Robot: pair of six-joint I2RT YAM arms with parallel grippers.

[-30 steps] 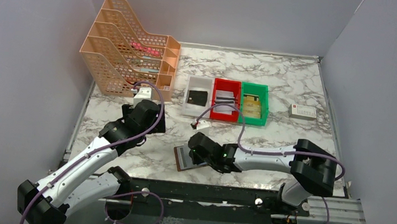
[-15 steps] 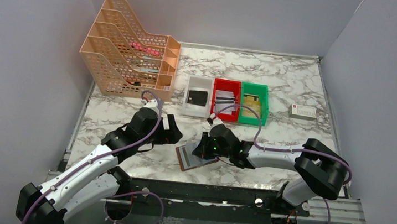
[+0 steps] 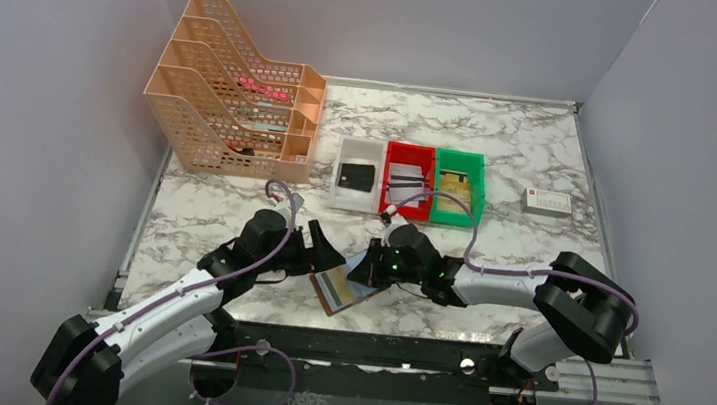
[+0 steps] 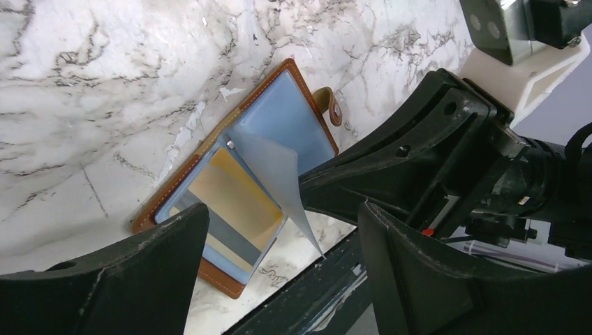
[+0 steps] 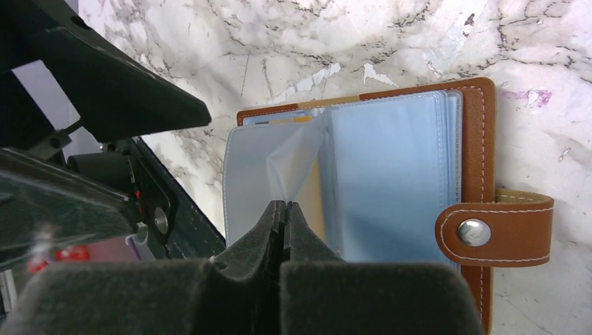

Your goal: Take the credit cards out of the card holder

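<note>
The brown card holder [image 3: 343, 291] lies open near the table's front edge. It also shows in the left wrist view [image 4: 307, 115] and the right wrist view [image 5: 478, 139]. My right gripper [image 3: 368, 270] [image 5: 285, 206] is shut on one pale blue clear sleeve [image 4: 280, 171] and holds it lifted off the page. Under it, a gold-yellow credit card [image 4: 227, 192] with a grey stripe sits in a sleeve. My left gripper [image 3: 326, 255] [image 4: 283, 216] is open and empty, just left of and above the holder.
White bin [image 3: 345, 150] holds a black card, red bin [image 3: 410, 151] holds striped cards, green bin [image 3: 479, 187] holds gold cards. An orange mesh rack [image 3: 235, 99] stands back left. A small white box [image 3: 547, 202] lies at the right. The black front rail [image 3: 369, 349] is close.
My left arm has swung right and forward to the holder, its jaws open. My right gripper has turned almost in place and lifted a clear sleeve, uncovering the gold card.
</note>
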